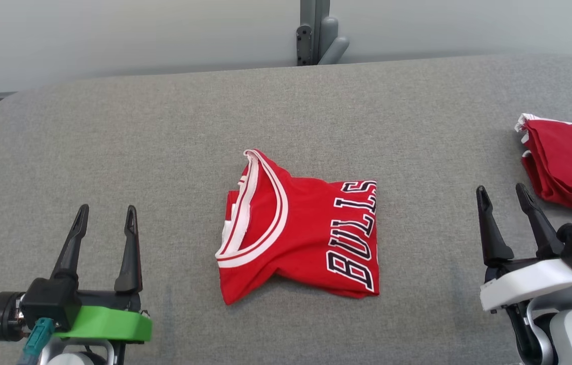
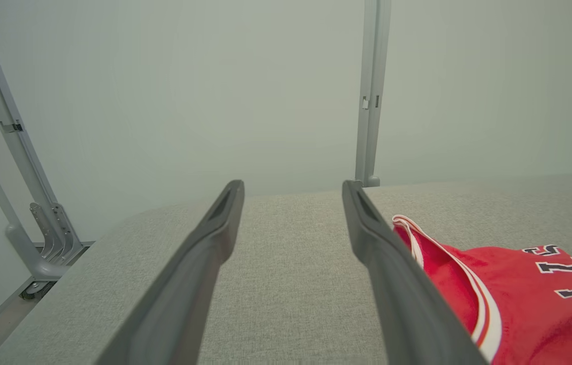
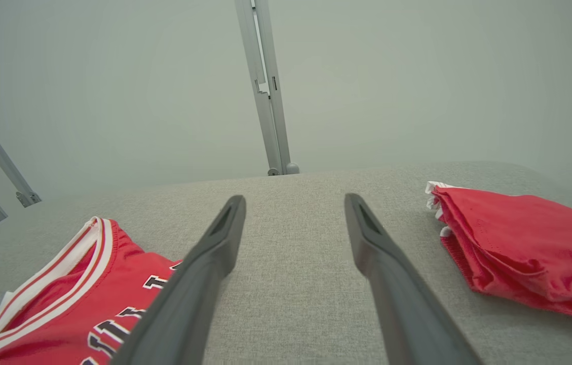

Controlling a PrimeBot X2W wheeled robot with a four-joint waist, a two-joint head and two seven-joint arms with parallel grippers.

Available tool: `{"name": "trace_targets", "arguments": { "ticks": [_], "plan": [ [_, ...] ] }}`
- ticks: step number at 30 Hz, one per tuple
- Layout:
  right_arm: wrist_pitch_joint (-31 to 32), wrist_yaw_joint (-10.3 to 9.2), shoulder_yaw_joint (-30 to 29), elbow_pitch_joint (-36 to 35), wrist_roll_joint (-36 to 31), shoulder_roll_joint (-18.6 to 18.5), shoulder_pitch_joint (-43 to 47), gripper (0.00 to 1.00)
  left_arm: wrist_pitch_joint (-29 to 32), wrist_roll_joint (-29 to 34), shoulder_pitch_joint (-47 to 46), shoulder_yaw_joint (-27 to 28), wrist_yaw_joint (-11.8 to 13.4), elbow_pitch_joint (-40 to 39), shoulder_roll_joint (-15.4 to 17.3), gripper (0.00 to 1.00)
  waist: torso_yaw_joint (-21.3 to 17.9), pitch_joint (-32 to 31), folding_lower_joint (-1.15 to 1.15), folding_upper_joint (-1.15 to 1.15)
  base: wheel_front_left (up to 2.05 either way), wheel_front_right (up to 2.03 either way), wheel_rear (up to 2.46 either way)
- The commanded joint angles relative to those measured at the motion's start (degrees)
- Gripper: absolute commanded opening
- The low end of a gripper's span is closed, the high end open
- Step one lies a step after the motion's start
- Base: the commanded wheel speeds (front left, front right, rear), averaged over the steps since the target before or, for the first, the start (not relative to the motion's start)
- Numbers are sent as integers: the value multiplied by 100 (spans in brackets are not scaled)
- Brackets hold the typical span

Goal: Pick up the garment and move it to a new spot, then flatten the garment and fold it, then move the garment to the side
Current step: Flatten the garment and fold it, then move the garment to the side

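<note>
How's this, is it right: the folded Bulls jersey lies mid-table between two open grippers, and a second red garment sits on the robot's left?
No. The second red garment sits on the robot's right, past the right gripper, as the head view shows. The folded Bulls jersey does lie on the table between the open left gripper and the open right one.

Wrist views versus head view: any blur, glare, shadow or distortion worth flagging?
Head view: even, soft light, no glare, only a faint shadow under the folded jersey, lettering sharp. Left wrist view: left hand looms large and soft-edged, backdrop hazy. Right wrist view: same wide-angle stretch, frame post leaning, red pile reasonably sharp.
</note>
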Motion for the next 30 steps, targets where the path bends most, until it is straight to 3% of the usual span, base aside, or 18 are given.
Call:
{"name": "trace_targets", "arguments": {
  "ticks": [1, 13, 30],
  "plan": [
    [30, 0, -34, -51, -48, -20, 112, 100, 32, 33, 112, -12, -9, -19, 57, 100, -53, -136, 0, 0, 0, 0, 0],
    [293, 0, -114, -348, -73, -6, 630, 100, 352, -57, 540, -49, 67, -160, 167, 100, -173, -453, 0, 0, 0, 0, 0],
    [400, 0, -78, -414, -57, 48, 682, 100, 502, -172, 642, -88, 172, -249, 175, 100, -152, -515, 0, 0, 0, 0, 0]
  ]
}}
